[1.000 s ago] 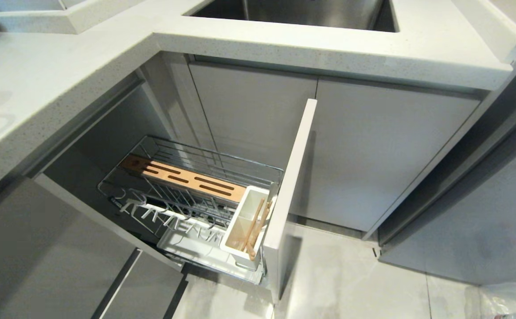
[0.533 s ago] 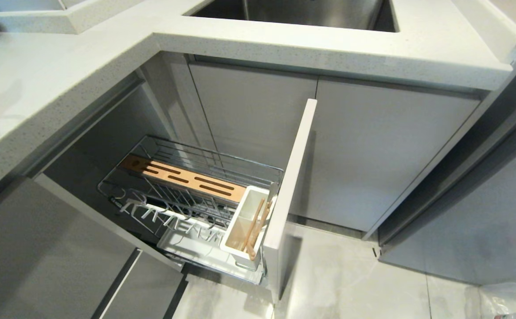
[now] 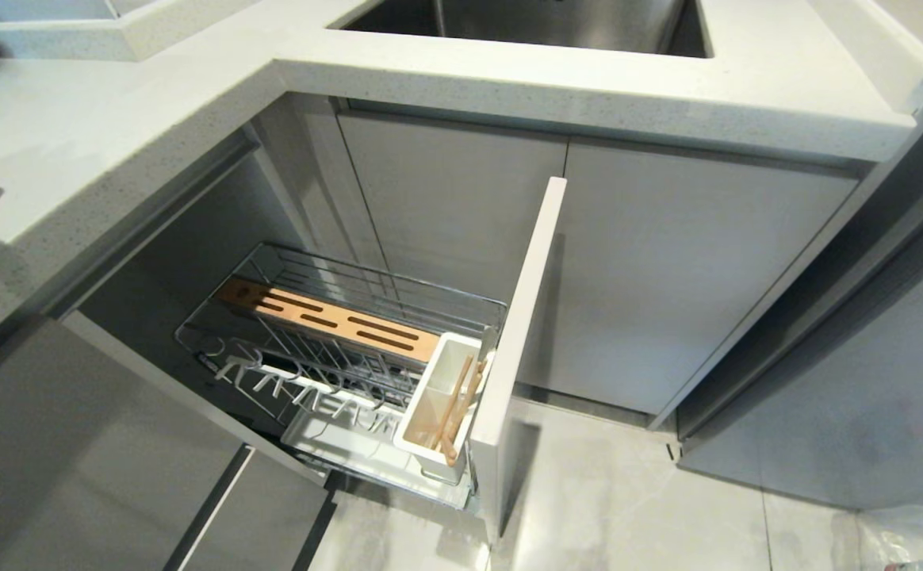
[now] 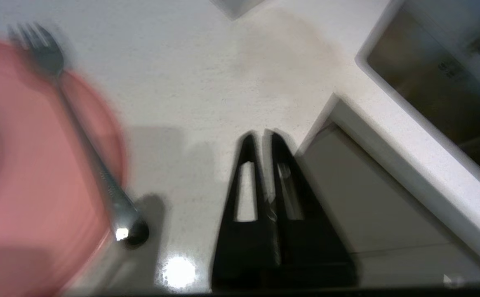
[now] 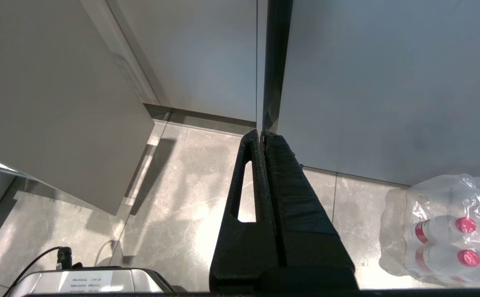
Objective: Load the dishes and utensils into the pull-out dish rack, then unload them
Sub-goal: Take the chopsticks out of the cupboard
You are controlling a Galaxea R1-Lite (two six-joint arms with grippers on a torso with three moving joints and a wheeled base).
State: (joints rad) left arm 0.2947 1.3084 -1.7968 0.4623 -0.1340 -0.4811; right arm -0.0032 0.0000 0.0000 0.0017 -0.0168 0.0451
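- Left gripper [image 4: 263, 134] pressed together, empty, over countertop [image 4: 207, 74].
- Fork [image 4: 84, 136] beside it, propped on pink plate [image 4: 25, 165], handle overhanging: easy pinch.
- Chopsticks [image 3: 455, 412] already in caddy [image 3: 435, 404].
- Right gripper [image 5: 261, 133] closed, parked.

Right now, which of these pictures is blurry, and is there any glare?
Left wrist view: motion blur smears the fork and pink plate; a bright glare spot sits on the countertop near the shut left claw. Head and right wrist views are sharp.
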